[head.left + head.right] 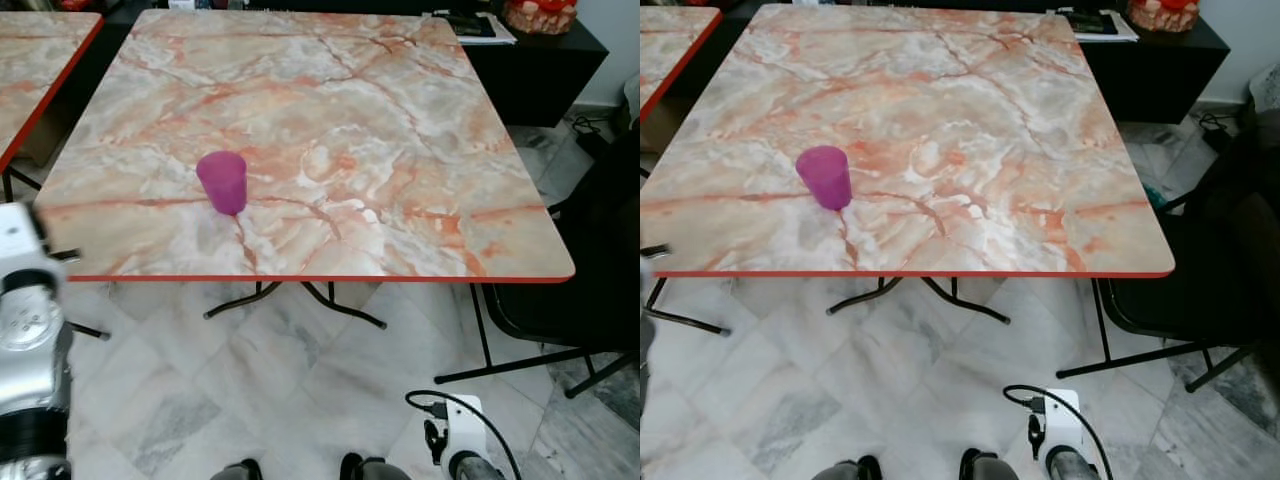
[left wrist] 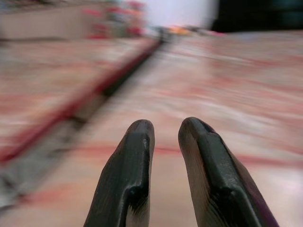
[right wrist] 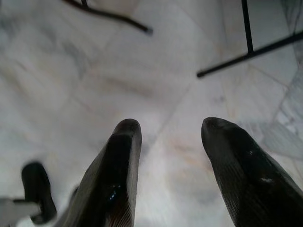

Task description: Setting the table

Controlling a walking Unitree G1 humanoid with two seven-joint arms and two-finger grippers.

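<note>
A purple plastic cup [image 1: 222, 182] stands upright on the square marble-patterned table [image 1: 400, 170], near its front left part. My left arm [image 1: 30, 340] is raised at the table's front left corner, to the left of the cup and apart from it. In the blurred left wrist view my left gripper [image 2: 165, 127] looks along the tabletop, its fingers a little open with nothing between them. My right arm [image 1: 455, 430] hangs low in front of the table. There my right gripper [image 3: 170, 127] is open over the floor tiles and holds nothing.
A second marble table [image 1: 40, 50] stands close on the left. A black chair [image 1: 590, 290] sits at the table's right side, and a black cabinet [image 1: 530, 70] with a basket [image 1: 540, 15] is behind. Black table legs [image 1: 300, 295] stand on the marble floor.
</note>
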